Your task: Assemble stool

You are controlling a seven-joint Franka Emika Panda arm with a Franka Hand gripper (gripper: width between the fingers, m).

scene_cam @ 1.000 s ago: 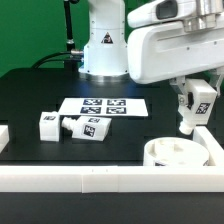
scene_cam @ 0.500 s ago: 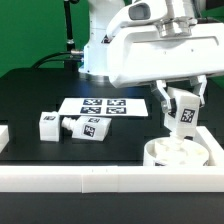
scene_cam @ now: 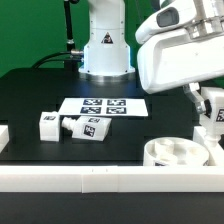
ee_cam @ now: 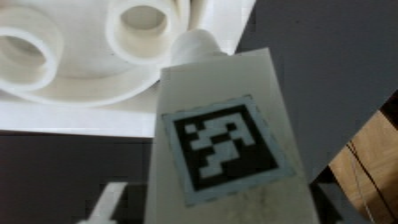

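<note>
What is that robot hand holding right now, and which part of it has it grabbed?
The hand grips one white stool leg by its upper end.

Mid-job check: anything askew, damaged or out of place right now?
Nothing looks damaged or spilled. The gripper holds one leg off toward the seat edge on the exterior view's right, not lined up over a socket. The two other legs lie on their sides, next to each other, near the marker board.

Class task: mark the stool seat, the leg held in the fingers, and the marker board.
stool seat [scene_cam: 175, 150]: exterior view, its top face.
held leg [ee_cam: 222, 145]: wrist view, its square tag.
marker board [scene_cam: 103, 106]: exterior view, its middle.
</note>
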